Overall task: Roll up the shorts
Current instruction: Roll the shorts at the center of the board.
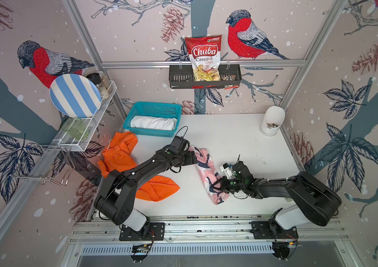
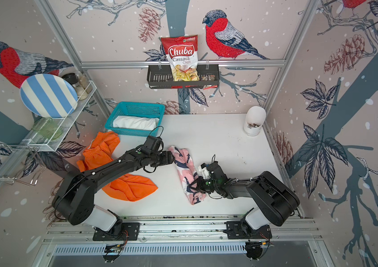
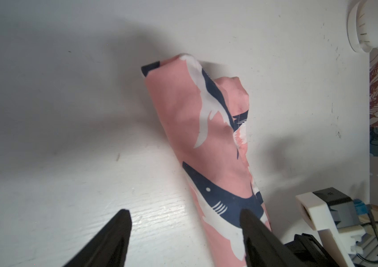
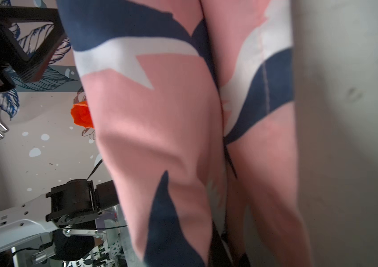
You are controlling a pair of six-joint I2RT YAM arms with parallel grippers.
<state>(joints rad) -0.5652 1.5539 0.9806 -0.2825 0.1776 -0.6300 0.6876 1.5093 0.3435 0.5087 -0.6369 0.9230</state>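
Observation:
The pink shark-print shorts lie mid-table, gathered into a long narrow roll. My left gripper is open at the roll's far end. One of its fingers is over the fabric and the other is over bare table. My right gripper is shut on the roll's near part. In the right wrist view the pink shorts fill the middle of the frame and bunch around a dark finger. The orange shorts lie crumpled at the left, partly under my left arm. The white shorts lie rolled in the teal basket.
The teal basket stands at the back left of the table. A white container stands at the back right. A wire rack with a striped plate hangs on the left wall. A chips bag sits in a black basket on the back wall.

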